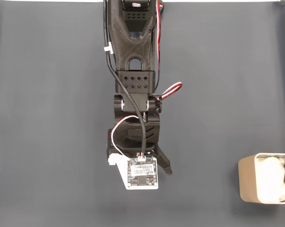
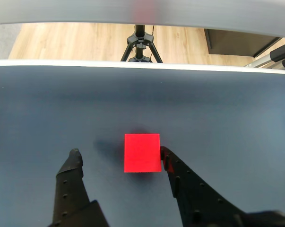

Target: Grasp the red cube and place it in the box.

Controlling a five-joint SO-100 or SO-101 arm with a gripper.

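A: What does the fixed view give you?

B: The black arm (image 1: pixel 135 71) reaches down from the top edge over the dark desk (image 1: pixel 47 118), carrying a small white circuit board (image 1: pixel 142 173) near its tip. One dark finger (image 1: pixel 165 163) pokes out just right of that board. The box (image 1: pixel 248 184) sits at the desk's right edge, near the lower right corner, well apart from the arm, with white padding (image 1: pixel 273 184) inside it.

A: And the cube?

B: The wrist view has it. The red cube (image 2: pixel 142 152) rests on the desk (image 2: pixel 227 109), about midway across and nearer the tool than the far edge. The tool (image 2: pixel 119 157) is spread wide with nothing gripped: the right finger (image 2: pixel 173 165) has its tip touching or just beside the cube's right face, while the left finger (image 2: pixel 72 170) stands apart from the cube's left face.

A: Anything past the desk?

B: A wooden floor (image 2: pixel 66 45) and a black tripod (image 2: pixel 141 45) beyond the far edge.
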